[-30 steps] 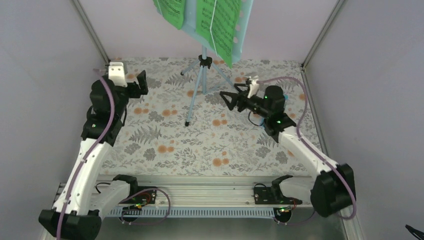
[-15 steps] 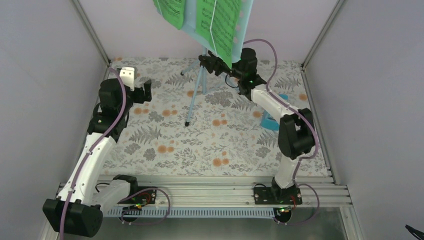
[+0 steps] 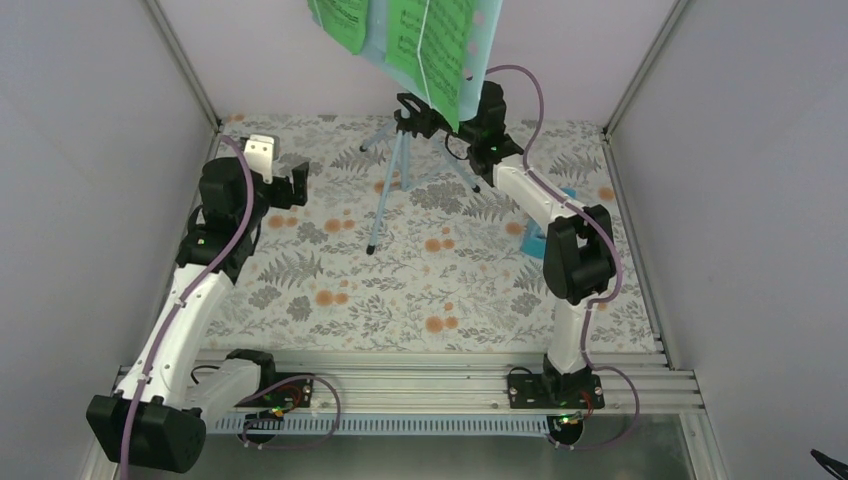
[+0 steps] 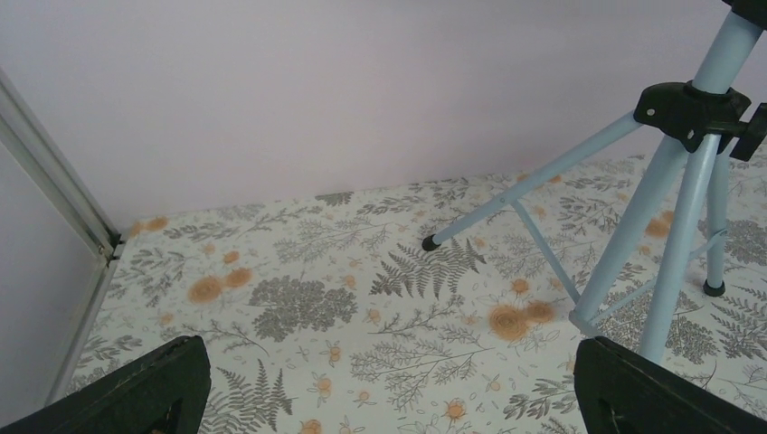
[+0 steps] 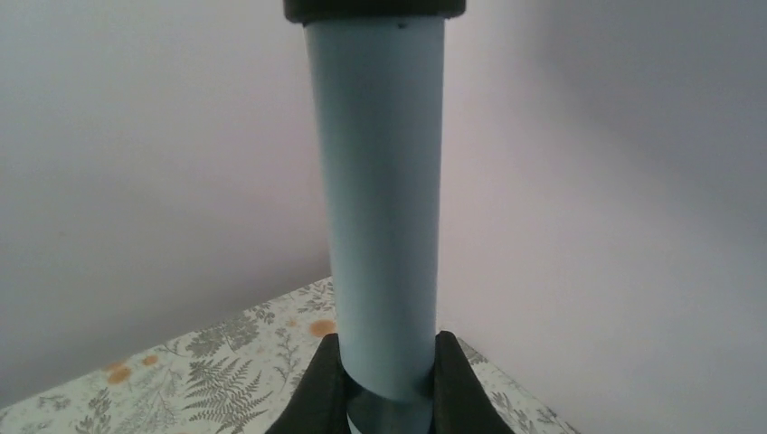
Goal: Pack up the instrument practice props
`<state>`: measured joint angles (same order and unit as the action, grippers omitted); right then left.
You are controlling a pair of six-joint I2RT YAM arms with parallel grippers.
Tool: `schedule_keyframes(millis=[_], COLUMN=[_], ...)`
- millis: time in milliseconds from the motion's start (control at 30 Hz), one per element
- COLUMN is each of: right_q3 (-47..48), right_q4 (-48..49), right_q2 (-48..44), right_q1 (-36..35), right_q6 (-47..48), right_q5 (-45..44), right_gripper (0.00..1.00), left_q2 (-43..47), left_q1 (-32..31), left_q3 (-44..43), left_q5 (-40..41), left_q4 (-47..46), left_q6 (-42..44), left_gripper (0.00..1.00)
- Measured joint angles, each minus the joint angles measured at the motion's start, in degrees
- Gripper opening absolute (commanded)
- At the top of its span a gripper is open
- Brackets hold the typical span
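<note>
Fern-and-flower table cover [image 3: 420, 290], plain pale walls around.
Your left gripper [image 3: 288, 182] at left, fingers wide, empty.
Back centre: pale blue music stand [image 3: 398, 180] upright, green sheet-music pages [image 3: 430, 50] on its desk.
Right wrist and top views show your right gripper [image 5: 380, 402] clamped on stand's pole.
Only top view shows blue metronome [image 3: 533, 240], half hidden, right.

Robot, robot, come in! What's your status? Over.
Left gripper open, idle. Right gripper shut on music stand pole. Green pages on stand. Nothing blocking.
</note>
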<state>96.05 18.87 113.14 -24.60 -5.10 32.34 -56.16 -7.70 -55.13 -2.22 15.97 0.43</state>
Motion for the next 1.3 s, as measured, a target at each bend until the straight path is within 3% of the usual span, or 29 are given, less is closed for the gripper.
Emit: schedule_keyframes(millis=[367, 633, 767, 1000, 1100, 1200, 1300], right_q3=[-1.09, -4.13, -4.98, -6.80, -8.07, -9.70, -12.02], right_q4=[-1.03, -12.31, -19.17, -25.18, -26.23, -26.71, -26.10], right_q2=[-1.09, -7.13, -9.66, -12.39, -13.86, -15.47, -17.57], right_q1=[-0.07, -0.20, -0.46, -0.39, -0.39, -0.39, -0.33], right_q6=[4.17, 11.91, 17.25, 22.84, 23.76, 24.28, 24.02], right_q5=[10.91, 26.62, 31.67, 36.13, 36.26, 35.74, 34.21], right_gripper=[0.04, 0.04, 0.04, 0.04, 0.04, 0.11, 0.26], left_q2=[-0.07, -0.52, -1.01, -1.70, -2.62, -4.94, -5.66], left_q1=[0.07, -0.50, -3.34, -11.34, -12.04, -12.09, -13.49], left_q3=[1.01, 2.19, 4.52, 13.03, 16.85, 17.22, 17.22], left_q5=[-4.74, -20.81, -28.50, -33.05, -34.47, -35.98, -36.48], left_q4=[-1.14, -4.61, -8.70, -18.25, -22.82, -25.97, -28.50], left_q6=[0.46, -0.20, -2.25, -5.46, -5.51, -5.46, -5.38], left_gripper=[1.00, 0.92, 0.87, 0.81, 0.76, 0.74, 0.74])
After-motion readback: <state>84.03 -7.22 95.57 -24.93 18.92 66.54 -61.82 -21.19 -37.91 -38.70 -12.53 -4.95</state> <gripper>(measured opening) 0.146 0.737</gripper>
